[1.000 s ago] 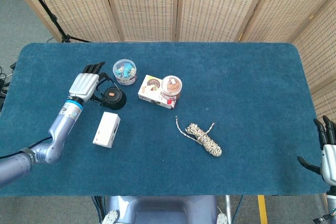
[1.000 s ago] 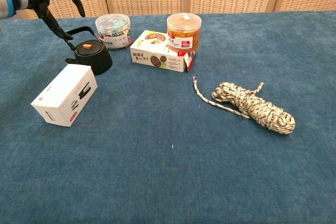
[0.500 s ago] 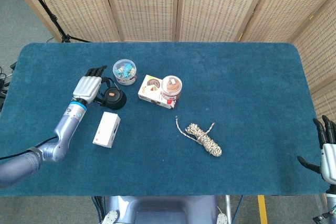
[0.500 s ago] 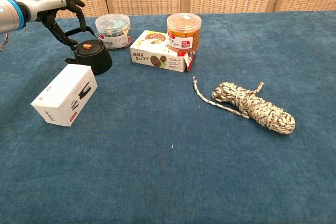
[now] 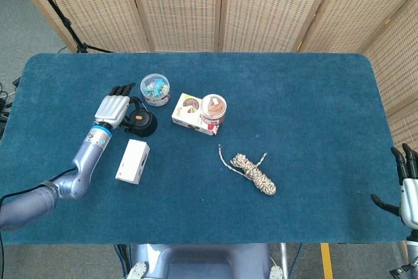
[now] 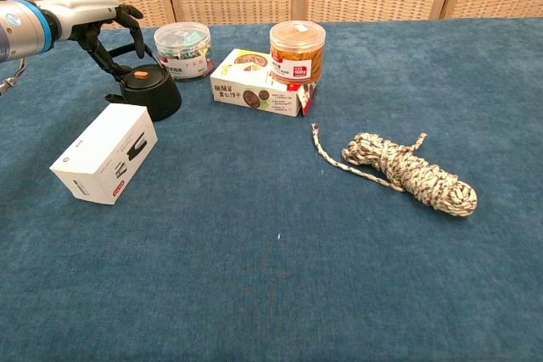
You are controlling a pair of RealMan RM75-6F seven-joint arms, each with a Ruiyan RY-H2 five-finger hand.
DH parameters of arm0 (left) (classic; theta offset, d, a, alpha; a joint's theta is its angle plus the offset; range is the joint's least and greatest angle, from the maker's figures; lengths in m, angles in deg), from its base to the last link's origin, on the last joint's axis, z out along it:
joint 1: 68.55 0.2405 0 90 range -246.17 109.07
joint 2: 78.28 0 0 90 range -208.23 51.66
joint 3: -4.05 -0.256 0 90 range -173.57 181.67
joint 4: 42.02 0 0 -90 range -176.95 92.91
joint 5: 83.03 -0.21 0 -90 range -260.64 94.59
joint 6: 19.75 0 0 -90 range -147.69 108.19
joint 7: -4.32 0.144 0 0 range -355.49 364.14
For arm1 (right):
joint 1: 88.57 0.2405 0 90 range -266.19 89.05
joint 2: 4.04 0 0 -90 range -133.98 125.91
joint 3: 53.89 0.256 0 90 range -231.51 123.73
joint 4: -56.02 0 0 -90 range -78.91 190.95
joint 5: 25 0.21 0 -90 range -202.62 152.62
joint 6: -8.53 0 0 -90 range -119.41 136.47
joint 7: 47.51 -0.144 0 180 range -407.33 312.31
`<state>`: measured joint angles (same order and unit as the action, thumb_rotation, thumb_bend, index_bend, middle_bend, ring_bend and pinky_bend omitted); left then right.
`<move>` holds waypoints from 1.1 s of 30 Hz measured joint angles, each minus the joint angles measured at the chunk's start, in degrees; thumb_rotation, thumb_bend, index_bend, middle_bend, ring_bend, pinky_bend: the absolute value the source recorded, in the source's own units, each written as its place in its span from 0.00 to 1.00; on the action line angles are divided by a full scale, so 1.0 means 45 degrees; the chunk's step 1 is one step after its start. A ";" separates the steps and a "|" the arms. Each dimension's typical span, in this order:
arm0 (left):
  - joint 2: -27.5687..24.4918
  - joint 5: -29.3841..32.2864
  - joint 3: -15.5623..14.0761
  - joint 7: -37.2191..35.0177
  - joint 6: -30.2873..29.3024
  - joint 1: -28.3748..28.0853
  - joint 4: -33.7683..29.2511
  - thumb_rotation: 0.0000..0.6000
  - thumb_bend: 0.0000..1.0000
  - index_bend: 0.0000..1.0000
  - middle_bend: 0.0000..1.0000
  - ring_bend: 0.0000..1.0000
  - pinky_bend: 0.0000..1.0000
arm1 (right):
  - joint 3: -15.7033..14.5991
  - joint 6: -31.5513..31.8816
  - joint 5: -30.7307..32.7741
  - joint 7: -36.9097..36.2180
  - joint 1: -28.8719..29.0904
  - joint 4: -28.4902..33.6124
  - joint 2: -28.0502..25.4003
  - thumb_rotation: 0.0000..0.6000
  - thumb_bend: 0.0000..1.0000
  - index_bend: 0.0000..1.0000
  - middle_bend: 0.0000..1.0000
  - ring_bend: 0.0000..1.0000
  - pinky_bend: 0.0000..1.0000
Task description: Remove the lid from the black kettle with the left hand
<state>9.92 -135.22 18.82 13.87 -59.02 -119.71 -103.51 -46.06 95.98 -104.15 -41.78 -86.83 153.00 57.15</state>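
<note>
The black kettle (image 5: 142, 121) sits on the blue counter (image 5: 294, 109), its lid (image 6: 141, 75) with the orange knob in place. The left hand (image 5: 112, 106) hangs just left of the kettle, its dark fingers (image 6: 129, 14) curled over the raised handle; in the chest view (image 6: 85, 9) they arch above the lid, and neither view shows whether they touch the handle or the knob. The hand's palm hides part of the kettle's left side from the head camera.

Just behind the kettle stands a clear tub (image 5: 155, 89) of coloured bits. To the kettle's right lies a snack box (image 5: 187, 112) with an orange-lidded jar (image 5: 213, 109) touching it; the box's print is too small to read. In front of the kettle lies a white box (image 5: 132, 161). Well to the right of the kettle a coil of rope (image 5: 253, 172) trails one loose end.

The right hand (image 5: 406, 187) is cut off at the frame's lower right corner, far from the kettle, fingers spread and holding nothing.
</note>
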 measured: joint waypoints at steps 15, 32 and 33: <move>0.0335 0.0160 -0.0095 0.0047 0.0025 -0.0089 0.0378 1.00 0.37 0.48 0.00 0.00 0.00 | -0.0009 -0.0039 0.0051 0.0000 0.0020 0.0002 -0.0004 1.00 0.00 0.00 0.00 0.00 0.00; 0.0675 0.0267 -0.0175 0.0113 0.0181 -0.0200 0.0812 1.00 0.37 0.49 0.00 0.00 0.00 | -0.0003 -0.0048 0.0100 -0.0047 0.0026 0.0007 -0.0028 1.00 0.00 0.00 0.00 0.00 0.00; 0.0683 0.0274 -0.0180 0.0120 0.0188 -0.0204 0.0820 1.00 0.37 0.49 0.00 0.00 0.00 | -0.0002 -0.0052 0.0100 -0.0049 0.0029 0.0009 -0.0029 1.00 0.00 0.00 0.00 0.00 0.00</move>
<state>13.00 -133.99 18.01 14.41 -58.17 -120.63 -99.82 -46.07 95.75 -103.70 -42.00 -86.70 153.04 57.02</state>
